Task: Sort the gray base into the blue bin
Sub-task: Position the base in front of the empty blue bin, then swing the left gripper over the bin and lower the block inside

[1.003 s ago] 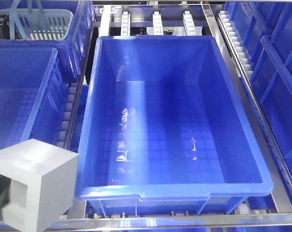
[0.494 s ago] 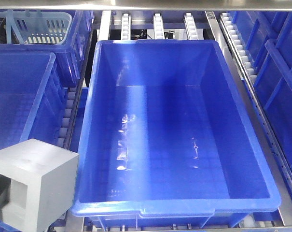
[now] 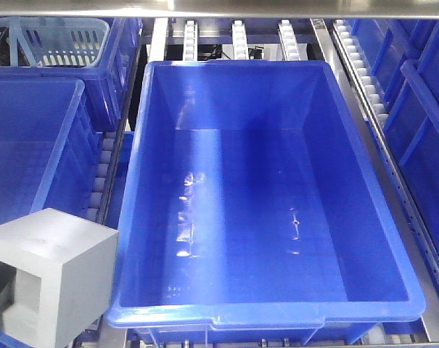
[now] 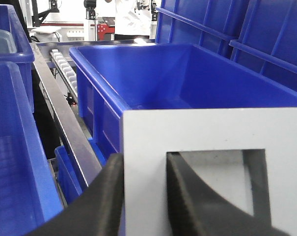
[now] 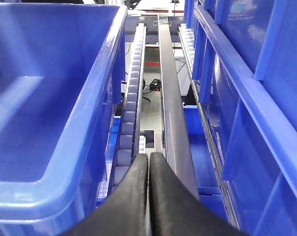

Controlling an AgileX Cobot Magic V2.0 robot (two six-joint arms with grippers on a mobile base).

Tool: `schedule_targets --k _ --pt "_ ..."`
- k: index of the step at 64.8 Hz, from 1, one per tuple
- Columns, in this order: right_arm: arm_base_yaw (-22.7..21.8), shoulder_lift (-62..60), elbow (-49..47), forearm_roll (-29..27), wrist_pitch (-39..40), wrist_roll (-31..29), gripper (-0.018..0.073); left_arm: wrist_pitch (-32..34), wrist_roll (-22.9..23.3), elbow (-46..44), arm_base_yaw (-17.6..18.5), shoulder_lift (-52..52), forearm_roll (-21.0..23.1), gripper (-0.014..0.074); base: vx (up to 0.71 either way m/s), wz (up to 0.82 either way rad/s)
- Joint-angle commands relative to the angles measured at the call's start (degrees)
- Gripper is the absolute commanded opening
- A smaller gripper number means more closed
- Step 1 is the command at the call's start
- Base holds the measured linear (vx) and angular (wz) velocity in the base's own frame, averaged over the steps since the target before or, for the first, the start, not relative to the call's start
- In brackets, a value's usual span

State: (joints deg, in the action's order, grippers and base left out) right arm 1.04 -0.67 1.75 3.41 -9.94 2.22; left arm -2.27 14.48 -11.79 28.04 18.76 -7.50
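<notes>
right gripper (image 5: 148,157), jaws pressed together, blue bin (image 5: 92,123) at left, roller track (image 5: 131,98) and metal rail (image 5: 169,88) ahead

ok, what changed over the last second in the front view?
The blue bin stays at nearly the same place and size in the front view. The gray base kept its place in frame, left gripper clamped on its wall.

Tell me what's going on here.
The left gripper is shut on the gray base, one finger inside its square recess, holding it beside the near left corner of the blue bin. The bin is empty; the base is not yet in it. The right gripper is shut and holds nothing.
</notes>
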Motion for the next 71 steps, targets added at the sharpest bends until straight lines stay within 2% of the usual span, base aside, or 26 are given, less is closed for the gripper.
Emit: schedule_targets --k 1,41,71 --pt "-0.26 -0.67 0.83 0.35 4.25 -0.31 -0.0009 6.22 0.57 -2.00 0.10 0.32 0.22 -0.0006 0.00 0.00" --pt "-0.26 -0.67 0.83 0.35 4.25 -0.31 -0.0009 6.22 0.57 -2.00 0.10 0.32 0.22 -0.0006 0.00 0.00" --pt "-0.26 -0.67 0.83 0.35 4.25 -0.31 -0.0009 14.51 0.79 -4.20 0.10 1.32 0.62 -0.0001 0.00 0.00"
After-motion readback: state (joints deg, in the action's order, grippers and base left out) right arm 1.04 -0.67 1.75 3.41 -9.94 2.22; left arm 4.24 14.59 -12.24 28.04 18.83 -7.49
